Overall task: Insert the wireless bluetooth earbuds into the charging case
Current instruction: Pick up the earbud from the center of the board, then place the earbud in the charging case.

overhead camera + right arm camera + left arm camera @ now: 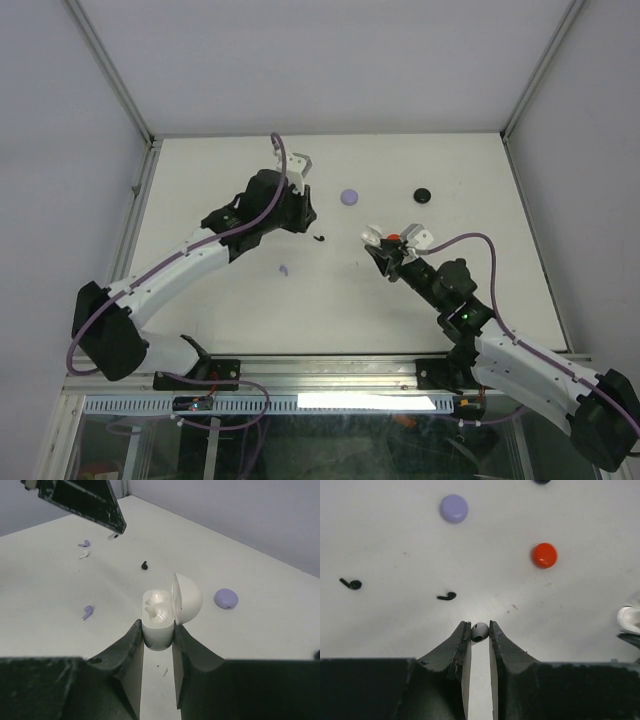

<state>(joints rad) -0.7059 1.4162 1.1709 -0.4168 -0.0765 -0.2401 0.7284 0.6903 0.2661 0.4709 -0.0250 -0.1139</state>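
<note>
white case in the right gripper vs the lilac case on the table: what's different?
Lid: the white case is open, lid hinged back, both wells showing; the lilac case is shut.
Support: the white case is clamped upright between the fingers of the right gripper; the lilac case lies flat on the table, untouched.
Colour: white against lilac.
Shared: both are smooth, rounded plastic shells.
</note>
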